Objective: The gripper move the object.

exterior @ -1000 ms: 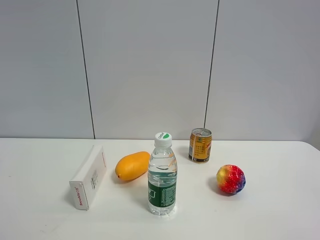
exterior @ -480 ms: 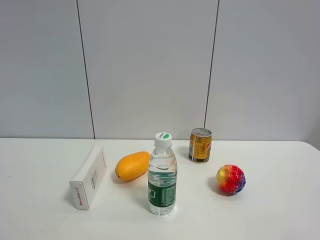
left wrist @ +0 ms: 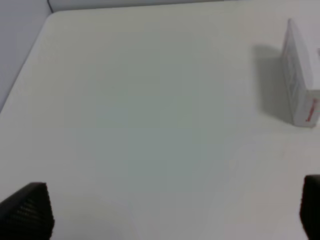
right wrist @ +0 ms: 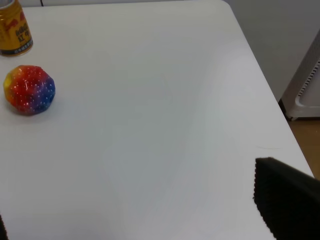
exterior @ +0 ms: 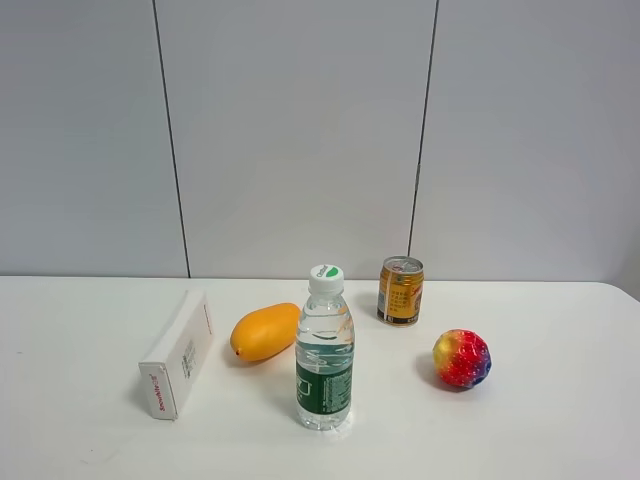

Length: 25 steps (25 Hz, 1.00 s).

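The orange-yellow mango (exterior: 265,332) lies on the white table (exterior: 540,430) between the white box (exterior: 178,354) and the water bottle (exterior: 325,350). Neither arm shows in the exterior view. In the left wrist view my left gripper (left wrist: 169,212) is open and empty, with its black fingertips (left wrist: 27,212) far apart above bare table; the white box (left wrist: 300,80) lies ahead of it. In the right wrist view my right gripper (right wrist: 145,215) is open and empty, with one black fingertip (right wrist: 285,200) showing. The mango is out of both wrist views.
A golden can (exterior: 400,291) stands behind the bottle. A red-yellow-blue ball (exterior: 461,359) lies to its right; ball (right wrist: 29,90) and can (right wrist: 14,32) also show in the right wrist view. The table's edge (right wrist: 270,95) runs beside the right gripper.
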Each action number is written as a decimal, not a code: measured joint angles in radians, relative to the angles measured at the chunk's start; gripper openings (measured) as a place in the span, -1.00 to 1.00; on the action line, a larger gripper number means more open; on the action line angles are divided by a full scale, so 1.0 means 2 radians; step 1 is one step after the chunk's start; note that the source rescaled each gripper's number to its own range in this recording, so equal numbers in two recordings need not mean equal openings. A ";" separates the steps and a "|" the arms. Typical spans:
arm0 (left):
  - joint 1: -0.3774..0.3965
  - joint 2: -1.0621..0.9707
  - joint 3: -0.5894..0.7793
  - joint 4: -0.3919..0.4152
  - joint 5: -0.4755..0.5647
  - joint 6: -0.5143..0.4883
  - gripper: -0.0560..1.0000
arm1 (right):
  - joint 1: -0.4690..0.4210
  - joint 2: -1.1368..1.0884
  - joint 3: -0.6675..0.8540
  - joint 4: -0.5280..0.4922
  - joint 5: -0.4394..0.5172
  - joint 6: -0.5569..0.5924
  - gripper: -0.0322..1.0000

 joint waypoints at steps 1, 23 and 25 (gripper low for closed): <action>-0.005 0.000 0.000 0.001 0.000 0.000 1.00 | 0.000 0.000 0.000 0.000 0.000 0.000 1.00; -0.009 0.000 0.000 -0.005 0.000 -0.002 1.00 | 0.000 0.000 0.000 0.000 0.000 0.000 1.00; -0.009 0.000 0.000 -0.005 0.000 -0.002 1.00 | 0.000 0.000 0.000 0.000 0.000 0.000 1.00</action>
